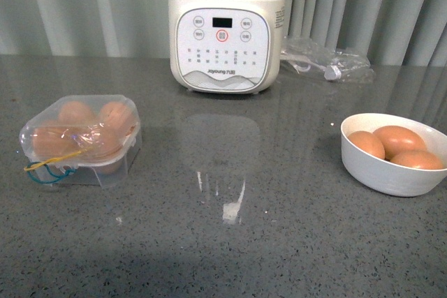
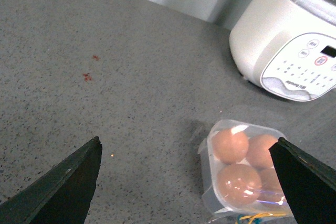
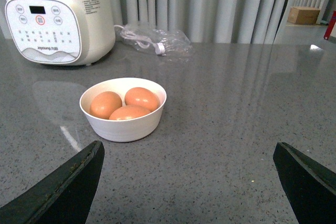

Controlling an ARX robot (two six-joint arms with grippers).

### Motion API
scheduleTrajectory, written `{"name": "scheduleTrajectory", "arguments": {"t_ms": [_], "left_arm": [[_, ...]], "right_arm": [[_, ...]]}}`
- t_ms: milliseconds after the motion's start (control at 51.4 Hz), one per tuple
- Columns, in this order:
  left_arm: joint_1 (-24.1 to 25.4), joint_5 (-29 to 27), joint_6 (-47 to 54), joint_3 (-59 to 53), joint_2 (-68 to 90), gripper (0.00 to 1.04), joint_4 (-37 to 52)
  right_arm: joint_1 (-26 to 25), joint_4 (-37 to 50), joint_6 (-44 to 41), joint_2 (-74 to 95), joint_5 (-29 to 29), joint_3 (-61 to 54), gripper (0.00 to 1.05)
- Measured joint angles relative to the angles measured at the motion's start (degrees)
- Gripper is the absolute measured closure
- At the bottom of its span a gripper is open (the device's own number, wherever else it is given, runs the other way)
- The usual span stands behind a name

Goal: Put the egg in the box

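Observation:
The clear plastic box [image 1: 80, 141] sits on the grey counter at the left, lid down over its orange-brown eggs [image 1: 75, 113], with a blue-and-yellow cord at its front. It also shows in the left wrist view [image 2: 247, 169]. Three more eggs [image 1: 397, 139] lie in a white bowl [image 1: 391, 172] at the right, also seen in the right wrist view [image 3: 123, 124]. My left gripper [image 2: 186, 177] is open and empty above the counter beside the box. My right gripper [image 3: 189, 179] is open and empty, short of the bowl. Neither arm shows in the front view.
A white Joyoung blender [image 1: 225, 29] stands at the back middle. A clear plastic bag with a cable [image 1: 325, 61] lies to its right. Grey curtains hang behind. Small red specks [image 2: 88, 76] mark the counter left of the box.

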Motion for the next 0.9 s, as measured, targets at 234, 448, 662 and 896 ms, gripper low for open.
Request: {"name": "scheduleTrajectory", "arguments": {"t_ms": [234,448,662,896], "left_arm": [[-1.7,-7.4,4.9,-5.2,-0.1,0.21,12.5],[-6.5,-12.5,10.6,-16.9,-8.3,0.65,19.9],[-9.2,-15.6,11.1,-22.8,-15.2,1.01,19.1],[-14.2,-21.5,11.5,-27.0,-22.9,1.01,15.5]], "right_arm": [[0.0,0.0,0.0,0.0,0.0,0.0,0.07],[0.0,0.0,0.0,0.0,0.0,0.0,0.07],[0.0,0.0,0.0,0.0,0.0,0.0,0.07],[0.0,0.0,0.0,0.0,0.0,0.0,0.07]]}}
